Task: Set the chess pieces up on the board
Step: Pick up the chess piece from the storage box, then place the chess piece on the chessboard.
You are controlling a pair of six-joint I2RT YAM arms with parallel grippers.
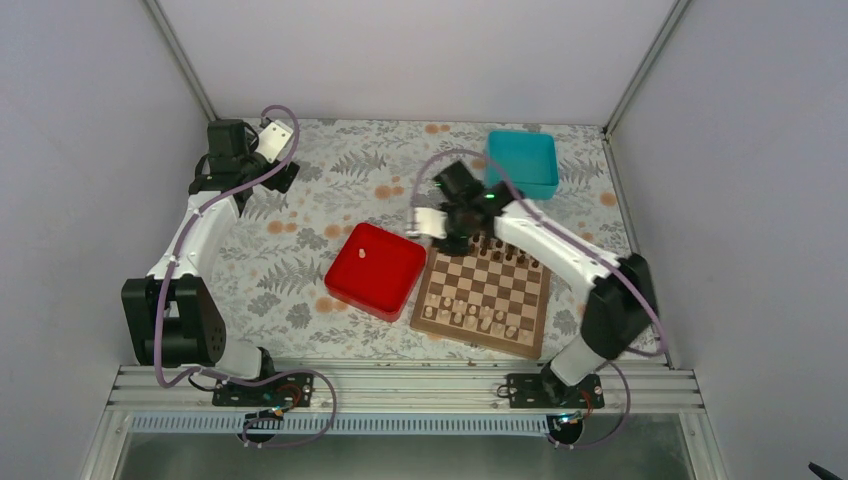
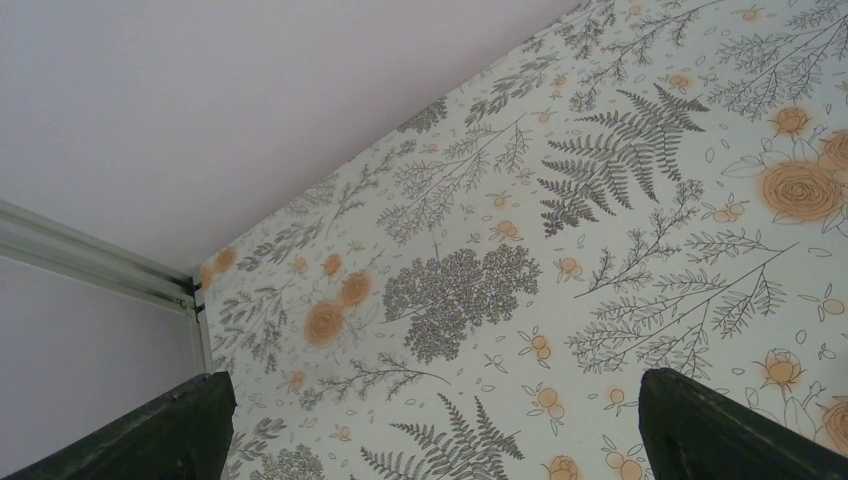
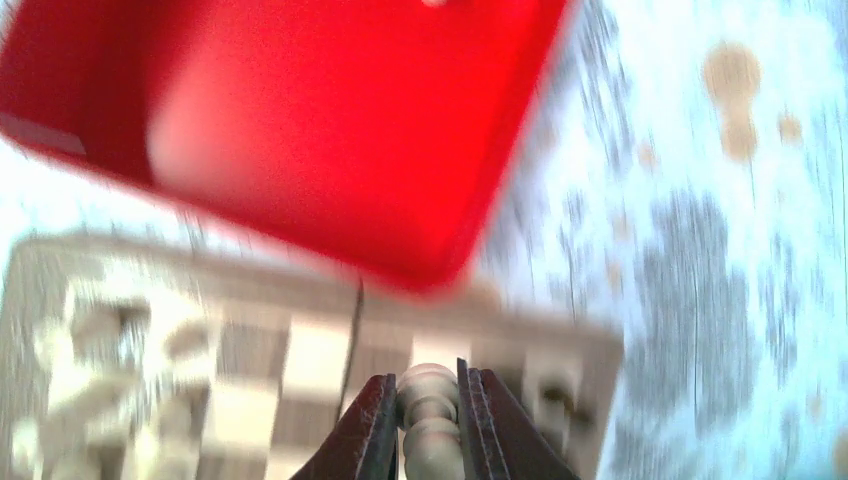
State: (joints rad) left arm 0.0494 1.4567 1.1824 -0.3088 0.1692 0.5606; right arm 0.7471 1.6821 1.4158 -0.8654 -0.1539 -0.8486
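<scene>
Pinching a tiny pale cream wooden chess piece (image 3: 432,432) in the closed fingers (image 3: 372,435) of the right gripper (image 3: 428,388) over the far left corner of the checkered square wooden board (image 1: 490,287), likely for placing, with the left gripper (image 2: 430,400) spread, empty, parked far left above the floral worktop (image 2: 600,250).

Two robot arms: one left arm (image 1: 195,235) and one right arm (image 1: 545,240). One wooden chessboard (image 1: 490,285). One red tray (image 1: 385,275), holding one pale chess piece (image 1: 360,253). One teal box (image 1: 522,165). A second pale piece (image 3: 430,445), pinched between the two fingers of the right gripper (image 3: 428,412). On the chessboard, a group of pale pieces (image 1: 472,318) along the near side and two rows of dark pieces (image 1: 497,248) along the far side; both groups are too small to count exactly, roughly six or more each.
</scene>
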